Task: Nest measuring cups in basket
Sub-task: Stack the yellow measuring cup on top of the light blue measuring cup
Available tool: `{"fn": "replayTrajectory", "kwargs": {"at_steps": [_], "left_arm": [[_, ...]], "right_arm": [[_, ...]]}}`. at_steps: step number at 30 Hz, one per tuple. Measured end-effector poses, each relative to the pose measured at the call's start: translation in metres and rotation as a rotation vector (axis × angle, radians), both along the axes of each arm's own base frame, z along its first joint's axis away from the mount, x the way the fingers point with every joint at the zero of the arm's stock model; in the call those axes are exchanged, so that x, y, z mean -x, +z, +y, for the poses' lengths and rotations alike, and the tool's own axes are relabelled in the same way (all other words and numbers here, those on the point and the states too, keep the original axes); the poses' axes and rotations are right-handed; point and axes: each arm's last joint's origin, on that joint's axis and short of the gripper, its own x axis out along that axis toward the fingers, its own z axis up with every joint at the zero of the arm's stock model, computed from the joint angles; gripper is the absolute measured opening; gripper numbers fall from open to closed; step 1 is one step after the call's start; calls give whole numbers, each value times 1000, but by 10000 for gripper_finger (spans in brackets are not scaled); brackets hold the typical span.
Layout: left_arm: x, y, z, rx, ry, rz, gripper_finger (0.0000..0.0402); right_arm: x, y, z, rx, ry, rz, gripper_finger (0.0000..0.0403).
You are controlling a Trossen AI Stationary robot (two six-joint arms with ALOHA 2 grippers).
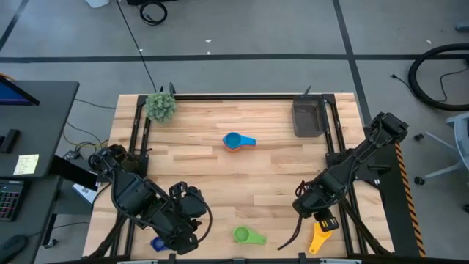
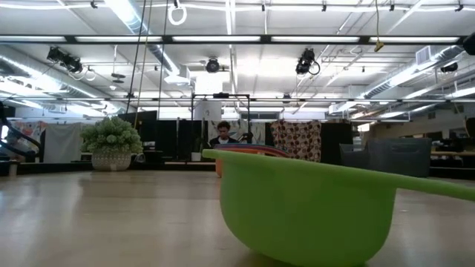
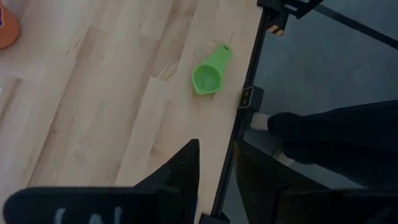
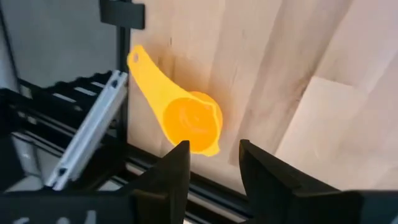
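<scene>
From above, your left arm is folded over the near left corner of the table [image 1: 220, 165], its left gripper [image 1: 183, 238] held high by the front edge. A dark blue measuring cup [image 1: 157, 243] peeks out just beside it at the edge. Your right arm reaches in from the right side, elbow out past the table rim, with the right gripper [image 1: 308, 209] hanging over the near right area. The yellow measuring cup [image 1: 319, 236] lies just in front of it, handle toward the front edge. The green measuring cup [image 1: 249, 235] sits between the two grippers near the front edge. A light blue measuring cup [image 1: 238, 141] rests mid-table, nested on something orange. The basket [image 1: 308, 117] stands at the far right corner, and the fuzzy green plant ball [image 1: 160, 107] at the far left corner.

From table height, the green cup [image 2: 304, 211] fills the lower right of your view and blocks what lies behind it; only a sliver of the orange and blue stack shows over its rim. The plant ball [image 2: 111, 144] sits far left, and a person [image 2: 223, 135] is seated in the room beyond.

In your left wrist view, the fingers [image 3: 177, 180] stand apart, holding nothing, above bare wood, with the green cup [image 3: 208, 74] well ahead near the table edge. A person's light shoe and dark trouser leg show beyond the edge.

In your right wrist view, the fingers [image 4: 174, 168] are spread, with the yellow cup [image 4: 186, 121] just ahead of their tips, lying free on the wood beside the table's black frame.
</scene>
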Motion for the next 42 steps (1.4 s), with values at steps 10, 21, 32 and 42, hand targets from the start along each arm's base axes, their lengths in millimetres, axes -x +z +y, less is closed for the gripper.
{"fn": "replayTrajectory", "kwargs": {"at_steps": [10, 21, 32, 42], "left_arm": [[0, 0, 0, 1, -1, -1, 103], [0, 0, 0, -1, 2, -4, 103], [-1, 0, 1, -22, 8, -20, 103], [-1, 0, 1, -40, -19, -23, 103]], "right_arm": [[21, -21, 12, 85, 92, -24, 142], [30, -39, 25, 59, -27, -51, 140], [43, -42, 45, 54, -581, 99, 140], [66, -45, 45, 246, -1062, 328, 140]]}}
